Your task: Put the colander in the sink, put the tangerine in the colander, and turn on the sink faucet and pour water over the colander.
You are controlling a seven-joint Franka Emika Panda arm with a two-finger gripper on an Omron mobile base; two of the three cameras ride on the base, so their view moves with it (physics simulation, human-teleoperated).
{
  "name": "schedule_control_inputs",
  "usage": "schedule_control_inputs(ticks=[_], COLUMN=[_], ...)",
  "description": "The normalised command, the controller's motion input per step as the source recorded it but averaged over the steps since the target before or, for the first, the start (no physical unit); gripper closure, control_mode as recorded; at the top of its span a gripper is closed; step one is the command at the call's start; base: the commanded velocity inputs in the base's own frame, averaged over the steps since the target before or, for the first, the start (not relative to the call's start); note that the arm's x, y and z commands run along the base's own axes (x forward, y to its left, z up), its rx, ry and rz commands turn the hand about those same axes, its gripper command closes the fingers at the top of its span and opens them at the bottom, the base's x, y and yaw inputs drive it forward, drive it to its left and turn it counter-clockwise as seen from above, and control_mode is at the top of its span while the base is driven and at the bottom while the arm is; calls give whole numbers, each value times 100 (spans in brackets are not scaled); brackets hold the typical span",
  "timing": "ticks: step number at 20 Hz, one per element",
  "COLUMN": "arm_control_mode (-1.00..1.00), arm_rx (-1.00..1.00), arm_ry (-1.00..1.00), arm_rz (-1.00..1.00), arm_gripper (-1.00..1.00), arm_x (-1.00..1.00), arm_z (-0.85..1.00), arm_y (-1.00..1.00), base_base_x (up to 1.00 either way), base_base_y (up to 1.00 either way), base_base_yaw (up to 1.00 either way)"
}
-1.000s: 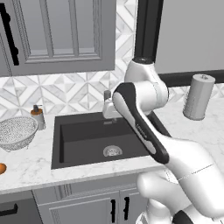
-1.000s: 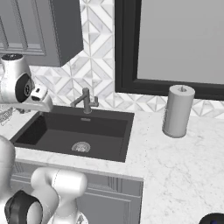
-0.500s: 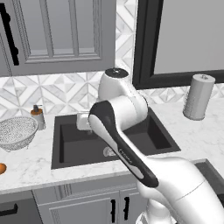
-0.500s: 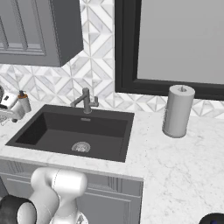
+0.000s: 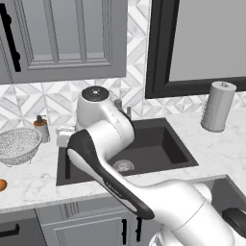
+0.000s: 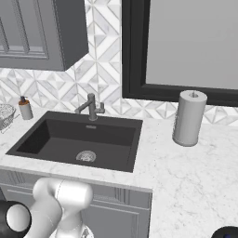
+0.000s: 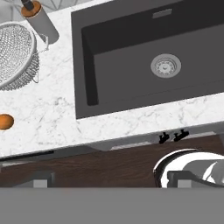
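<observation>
Tangerine [image 5: 1, 185] at the bench's [image 5: 33, 175] far left front edge. Behind it, colander [image 5: 18, 145] upright on the marble, well left of the sink [image 5: 158, 144], with soap dispenser [image 5: 41, 128] just beside its right rim. Sink empty, drain [image 7: 166, 65] bare. Sink faucet [image 6: 91, 107] at the back rim, centred. Paper towel roll [image 6: 188, 118] upright on the right. Gripper [image 7: 109, 179] jaws spread wide, holding nothing.

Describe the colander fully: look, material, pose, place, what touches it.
The colander is a round bowl of silvery perforated metal with a thin wire side handle. It sits upright and empty on the white marble counter, left of the black sink, apart from it. The brown-topped soap dispenser stands close beside it; contact can't be told. The tangerine lies apart.
</observation>
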Motion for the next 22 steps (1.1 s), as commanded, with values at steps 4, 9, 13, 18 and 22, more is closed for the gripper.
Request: schedule_control_inputs(ticks=[4,9,13,18,22], arm_control_mode=[-100,-100,-100,-100,-100], arm_rx=[0,1,4,0,0], arm_ry=[-2,0,1,0,0], arm_rz=[-7,0,0,0,0], arm_gripper=[-100,-100,-100,-100,-100], arm_x=[25,43,50,52,50], arm_z=[0,0,-6,-36,-38], arm_y=[51,13,9,41,40], base_base_x=[0,0,0,0,0], base_base_y=[0,0,0,0,0], base_base_yaw=[0,0,0,0,0])
